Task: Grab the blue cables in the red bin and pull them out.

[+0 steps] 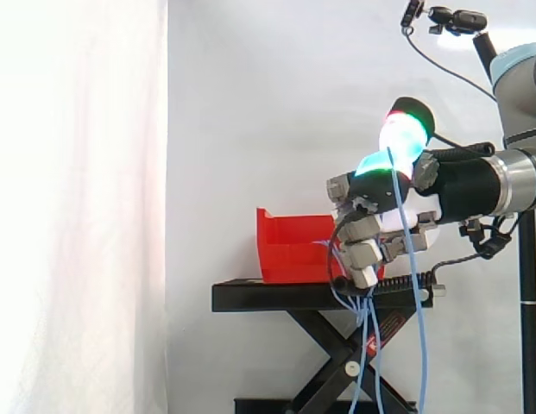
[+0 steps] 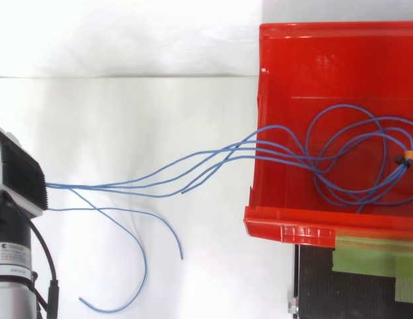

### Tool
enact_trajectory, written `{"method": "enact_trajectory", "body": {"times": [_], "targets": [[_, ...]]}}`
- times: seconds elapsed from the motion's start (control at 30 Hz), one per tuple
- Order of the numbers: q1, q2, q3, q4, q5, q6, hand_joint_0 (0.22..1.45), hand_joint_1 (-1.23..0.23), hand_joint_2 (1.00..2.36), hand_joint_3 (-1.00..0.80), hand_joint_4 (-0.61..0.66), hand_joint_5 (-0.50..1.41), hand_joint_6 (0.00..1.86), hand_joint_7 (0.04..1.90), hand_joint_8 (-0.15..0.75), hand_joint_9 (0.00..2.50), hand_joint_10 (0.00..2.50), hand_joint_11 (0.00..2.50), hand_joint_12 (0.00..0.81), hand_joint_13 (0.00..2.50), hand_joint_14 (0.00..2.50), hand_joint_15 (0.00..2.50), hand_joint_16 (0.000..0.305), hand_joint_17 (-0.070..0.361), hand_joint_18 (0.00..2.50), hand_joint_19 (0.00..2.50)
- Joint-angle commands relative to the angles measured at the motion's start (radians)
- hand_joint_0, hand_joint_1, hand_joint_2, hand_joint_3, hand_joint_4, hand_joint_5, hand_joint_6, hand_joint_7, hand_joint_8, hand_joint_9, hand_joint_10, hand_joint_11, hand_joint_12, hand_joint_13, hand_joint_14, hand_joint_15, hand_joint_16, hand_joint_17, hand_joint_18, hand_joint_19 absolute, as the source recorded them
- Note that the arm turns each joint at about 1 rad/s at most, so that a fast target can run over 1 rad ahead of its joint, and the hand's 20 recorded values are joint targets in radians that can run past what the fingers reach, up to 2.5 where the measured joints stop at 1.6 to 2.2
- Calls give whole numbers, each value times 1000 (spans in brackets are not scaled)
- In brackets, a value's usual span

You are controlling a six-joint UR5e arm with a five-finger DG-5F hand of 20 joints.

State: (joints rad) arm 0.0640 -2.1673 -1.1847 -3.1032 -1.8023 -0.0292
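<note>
The red bin (image 1: pixel 285 250) stands on a black stand (image 1: pixel 268 296). From above, blue cables (image 2: pixel 352 159) lie looped inside the red bin (image 2: pixel 292 229), tied with a small orange band (image 2: pixel 411 155) at the right. Several strands run left over the bin's front wall to my hand (image 2: pixel 20 178) at the left edge. In the side view my hand (image 1: pixel 371 235) hovers just right of the bin at its height, fingers curled round the blue cables (image 1: pixel 420 328). Their loose ends hang down past the stand.
The black scissor-lift stand (image 2: pixel 346 292) carries a green tape strip (image 2: pixel 372 256) beside the bin. A white curtain hangs behind. A camera on a mount (image 1: pixel 457 17) and a dark pole (image 1: pixel 531 302) stand at the right, behind my arm.
</note>
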Motion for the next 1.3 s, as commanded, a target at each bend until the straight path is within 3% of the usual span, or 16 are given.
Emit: {"method": "enact_trajectory", "body": {"times": [0.0, 0.2, 0.63, 0.8, 1.2, 1.27], "targets": [[-1, 0, 0, 0, 0, 7, 885, -916, 1000, -1000, 40, 666, 877, 592, 263, 904, 23, 1036, 367, 854, 26, 818, 47, 106, 633, 704], [0, 0, 0, 1, 0, 35, 911, -922, 1001, -968, 7, 573, 1133, 498, 261, 900, 22, 1054, 366, 860, 27, 820, 47, 106, 643, 700], [0, 0, 0, 3, 5, 35, 933, -931, 1007, -854, -9, 506, 1309, 437, 253, 901, 21, 1078, 364, 876, 27, 829, 46, 104, 677, 678], [0, 1, -1, 8, 5, 33, 942, -929, 1005, -871, -8, 495, 1338, 408, 248, 930, 21, 1148, 359, 960, 28, 961, 46, 104, 711, 689], [2, 0, 0, 8, 6, 33, 954, -929, 1003, -913, 2, 498, 1338, 385, 227, 1075, 3, 1562, 318, 1270, 2, 1648, 44, 100, 899, 942], [0, 0, 0, 8, 6, 31, 957, -929, 1003, -920, -4, 498, 1334, 391, 226, 1075, 1, 1565, 323, 1244, 212, 1585, 44, 99, 918, 979]]}}
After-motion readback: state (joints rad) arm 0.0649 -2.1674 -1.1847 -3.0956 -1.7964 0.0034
